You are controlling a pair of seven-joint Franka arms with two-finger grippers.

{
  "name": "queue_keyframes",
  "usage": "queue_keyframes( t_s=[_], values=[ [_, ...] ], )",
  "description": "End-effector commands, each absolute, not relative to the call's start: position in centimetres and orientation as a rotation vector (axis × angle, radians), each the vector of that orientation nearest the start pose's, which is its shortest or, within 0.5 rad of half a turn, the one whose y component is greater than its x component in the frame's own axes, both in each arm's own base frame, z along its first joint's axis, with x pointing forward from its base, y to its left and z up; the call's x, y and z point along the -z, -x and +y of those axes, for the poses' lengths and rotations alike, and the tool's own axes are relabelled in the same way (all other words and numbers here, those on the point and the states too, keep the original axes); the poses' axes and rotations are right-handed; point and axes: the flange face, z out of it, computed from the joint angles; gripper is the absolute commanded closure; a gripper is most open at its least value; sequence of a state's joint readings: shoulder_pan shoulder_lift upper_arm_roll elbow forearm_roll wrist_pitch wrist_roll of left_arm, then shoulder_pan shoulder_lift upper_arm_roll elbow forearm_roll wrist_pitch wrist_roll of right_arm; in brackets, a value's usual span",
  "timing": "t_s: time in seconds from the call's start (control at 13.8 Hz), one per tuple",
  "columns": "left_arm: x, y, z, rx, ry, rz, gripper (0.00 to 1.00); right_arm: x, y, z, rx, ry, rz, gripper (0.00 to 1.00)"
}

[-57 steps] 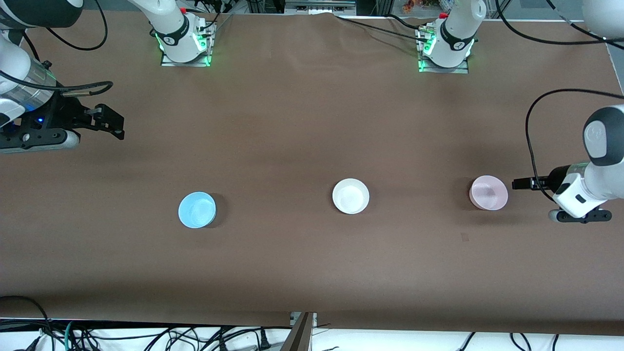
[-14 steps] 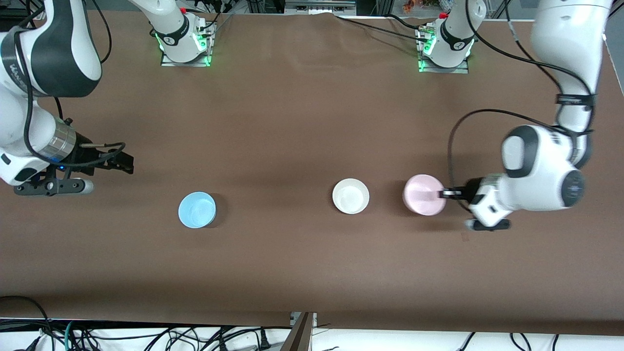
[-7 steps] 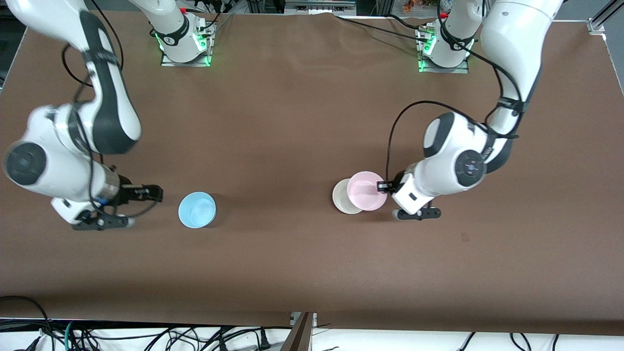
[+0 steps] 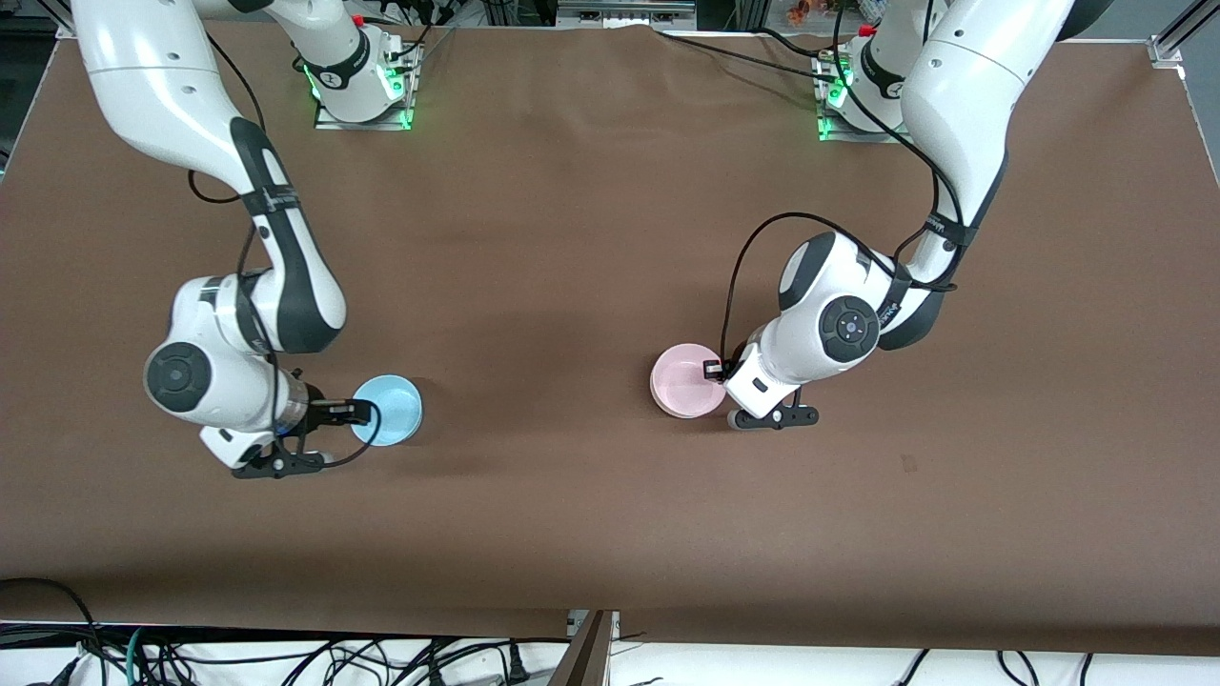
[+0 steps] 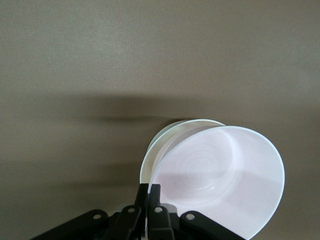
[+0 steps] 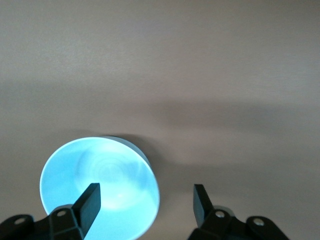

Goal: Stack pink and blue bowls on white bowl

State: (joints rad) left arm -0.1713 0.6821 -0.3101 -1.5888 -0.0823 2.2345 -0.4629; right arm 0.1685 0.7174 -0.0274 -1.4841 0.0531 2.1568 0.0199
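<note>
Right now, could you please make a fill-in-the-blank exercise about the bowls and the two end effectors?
1. The left end effector is shut on the rim of the ____ bowl.
2. The pink bowl is over the ____ bowl.
3. One finger of the right end effector is over the ____ bowl.
4. The right end effector's fingers are ____.

Missing words: pink; white; blue; open

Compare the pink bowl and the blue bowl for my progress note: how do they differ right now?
The pink bowl is pale pink and tilted over the white bowl; the blue bowl is sky blue and sits flat on the table. The left tool pinches the pink bowl's rim; the right tool is open at the blue bowl's rim. Both look equally small, round and shallow.
</note>
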Motion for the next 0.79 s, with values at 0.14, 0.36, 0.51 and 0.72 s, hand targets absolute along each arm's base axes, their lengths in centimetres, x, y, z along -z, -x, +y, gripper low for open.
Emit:
queue_keyframes(
  t_s=[0.14, 0.36, 0.51, 0.72],
  values=[
    [-24.8, -62.9, -30.3, -0.203, 3.34, -0.159, 1.0, -22.3, -70.0, 10.3, -0.096, 3.104, -0.145, 0.31],
    [-23.8, -62.7, -30.4, -0.226, 3.337, -0.157, 1.0, -20.9, -69.5, 9.9, -0.094, 3.105, -0.125, 0.53],
    [-23.6, -62.7, -30.4, -0.231, 3.336, -0.158, 1.0, -20.9, -69.5, 9.8, -0.105, 3.081, -0.087, 0.84],
    [-22.9, -62.6, -30.4, -0.246, 3.333, -0.161, 1.0, -22.2, -69.9, 10.0, -0.085, 3.035, -0.042, 1.0]
  ],
)
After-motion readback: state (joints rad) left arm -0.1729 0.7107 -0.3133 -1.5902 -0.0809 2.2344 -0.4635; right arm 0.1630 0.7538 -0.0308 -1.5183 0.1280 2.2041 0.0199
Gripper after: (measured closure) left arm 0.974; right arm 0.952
